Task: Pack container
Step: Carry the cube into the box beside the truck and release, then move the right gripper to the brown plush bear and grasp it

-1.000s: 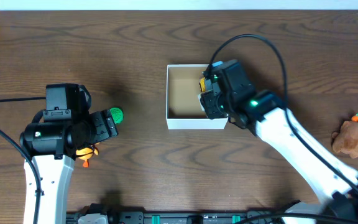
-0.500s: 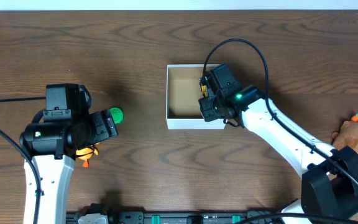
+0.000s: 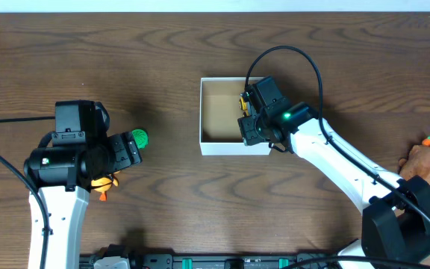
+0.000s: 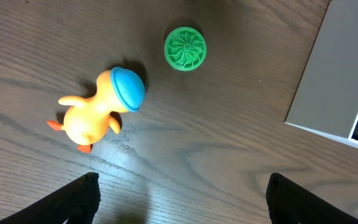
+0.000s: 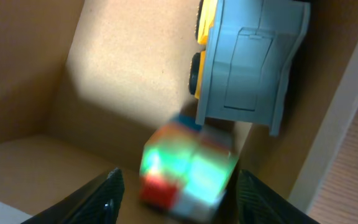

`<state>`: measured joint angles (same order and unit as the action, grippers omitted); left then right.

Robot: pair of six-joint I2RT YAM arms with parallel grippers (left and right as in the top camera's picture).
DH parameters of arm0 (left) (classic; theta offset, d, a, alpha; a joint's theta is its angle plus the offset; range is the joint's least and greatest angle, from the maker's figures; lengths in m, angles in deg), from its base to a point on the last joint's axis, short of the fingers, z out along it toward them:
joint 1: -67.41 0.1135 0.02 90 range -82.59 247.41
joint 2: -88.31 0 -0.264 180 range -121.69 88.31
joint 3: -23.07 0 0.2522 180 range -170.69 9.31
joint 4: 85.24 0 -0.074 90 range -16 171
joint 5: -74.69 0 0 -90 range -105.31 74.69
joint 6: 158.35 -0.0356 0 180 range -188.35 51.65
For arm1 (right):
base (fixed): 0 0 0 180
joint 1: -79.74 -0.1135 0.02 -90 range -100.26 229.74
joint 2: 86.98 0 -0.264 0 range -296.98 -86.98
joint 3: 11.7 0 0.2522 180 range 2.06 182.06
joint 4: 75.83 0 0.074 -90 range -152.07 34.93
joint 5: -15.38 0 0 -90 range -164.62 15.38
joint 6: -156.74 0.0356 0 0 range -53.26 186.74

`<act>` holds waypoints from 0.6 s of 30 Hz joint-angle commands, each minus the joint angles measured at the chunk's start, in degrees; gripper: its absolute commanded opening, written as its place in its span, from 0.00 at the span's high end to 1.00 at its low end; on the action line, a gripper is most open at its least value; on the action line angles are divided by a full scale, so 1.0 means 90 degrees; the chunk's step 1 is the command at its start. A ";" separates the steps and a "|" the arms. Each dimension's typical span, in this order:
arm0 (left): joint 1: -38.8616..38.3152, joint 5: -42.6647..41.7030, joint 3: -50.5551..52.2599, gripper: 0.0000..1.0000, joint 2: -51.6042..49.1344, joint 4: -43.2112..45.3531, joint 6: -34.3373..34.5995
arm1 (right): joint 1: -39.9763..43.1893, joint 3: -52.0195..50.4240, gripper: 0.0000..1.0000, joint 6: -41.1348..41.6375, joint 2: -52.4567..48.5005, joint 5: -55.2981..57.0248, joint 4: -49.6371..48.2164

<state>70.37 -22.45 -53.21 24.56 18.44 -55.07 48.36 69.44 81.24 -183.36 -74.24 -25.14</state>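
We are packing partway: the container (image 3: 222, 147), in the middle of the table (image 3: 163, 45), is holding a truck (image 5: 250, 62) and a cube (image 5: 188, 171) under our spread right fingers (image 5: 101, 199), while the duck (image 4: 95, 112), green disc (image 4: 185, 48) and plush (image 3: 422, 164) are waiting outside, left fingers (image 4: 73, 199) apart too.

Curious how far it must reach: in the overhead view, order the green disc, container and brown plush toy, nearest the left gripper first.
1. green disc, just beside the left gripper.
2. container, at the table's middle.
3. brown plush toy, far right edge.
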 commanded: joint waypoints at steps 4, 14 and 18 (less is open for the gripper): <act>0.0032 0.0032 -0.0114 0.14 0.0010 0.0002 -0.0058 | 0.0007 0.0051 0.38 0.0027 -0.0032 0.0172 -0.0085; 0.0032 0.0032 -0.0114 0.14 0.0010 0.0002 -0.0058 | 0.0355 0.1001 0.41 0.0617 0.0563 0.1345 0.0641; 0.0032 0.0032 -0.0114 0.14 0.0010 0.0002 -0.0058 | 0.1263 0.1579 0.09 0.1452 0.1132 0.1868 0.1700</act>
<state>70.37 -22.45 -53.21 24.56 18.42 -55.07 53.79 79.64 87.40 -178.92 -64.62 -13.04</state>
